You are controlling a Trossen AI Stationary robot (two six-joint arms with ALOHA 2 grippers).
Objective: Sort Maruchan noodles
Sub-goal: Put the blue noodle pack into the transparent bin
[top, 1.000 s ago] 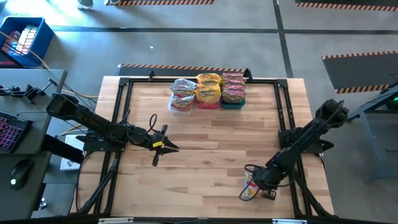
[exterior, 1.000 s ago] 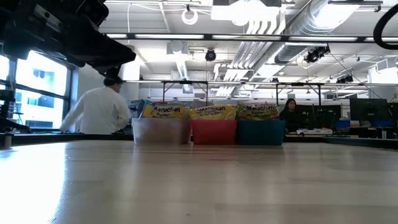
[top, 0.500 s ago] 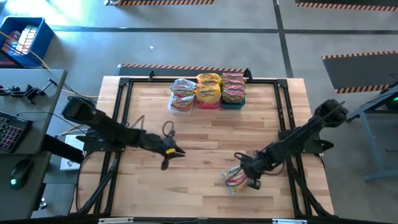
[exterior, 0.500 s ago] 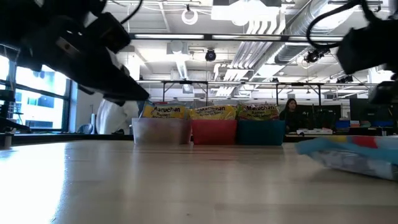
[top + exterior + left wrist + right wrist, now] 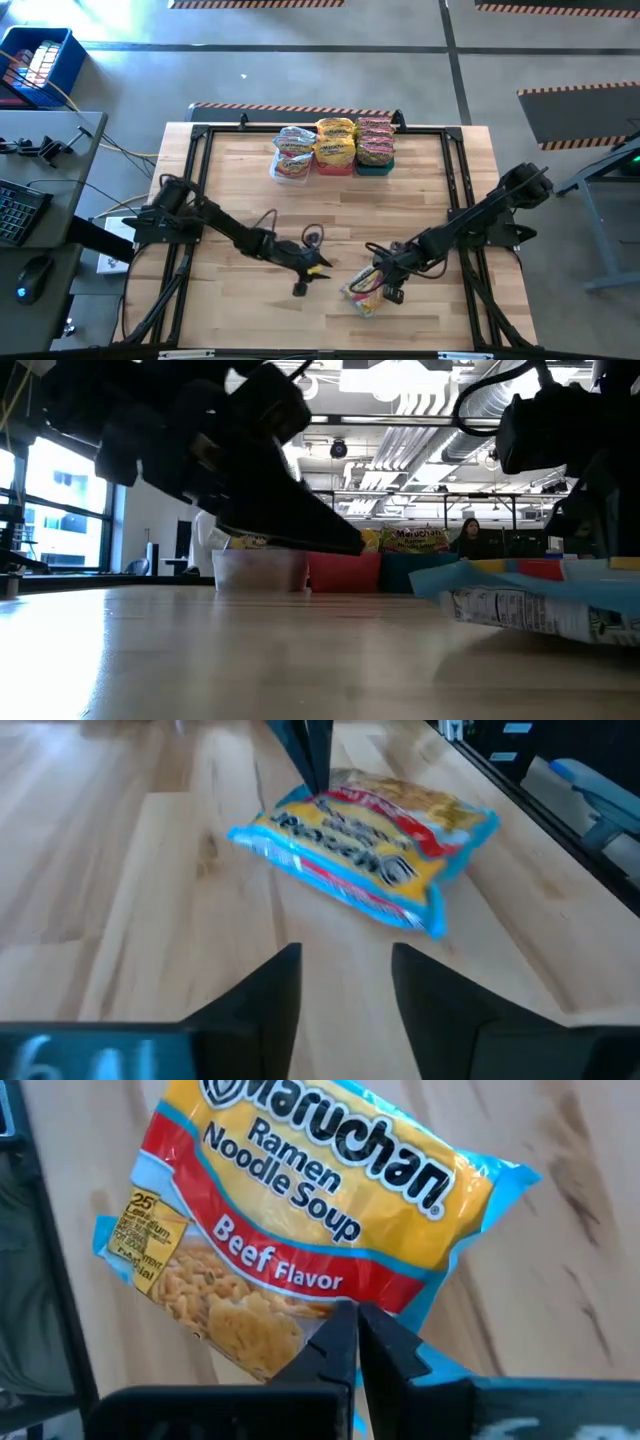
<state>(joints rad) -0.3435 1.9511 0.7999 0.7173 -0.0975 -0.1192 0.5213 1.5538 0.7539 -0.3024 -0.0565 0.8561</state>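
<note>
Handing a beef ramen packet (image 5: 364, 296) across the lower centre of the high view, near the table's front edge.

The packet is pinched at one edge by the closed right gripper (image 5: 385, 283), tips together on the plastic in the right wrist view, and appears to hang just above the wood, though contact cannot be ruled out. The left gripper (image 5: 312, 272) is held just beside it, fingers (image 5: 262, 1005) parted and empty, aimed at the packet's near edge. For a clean transfer, the free edge should be centred between the left fingers before the right grip is released. The bins (image 5: 334, 165) of sorted packets are seen at upper centre.
</note>
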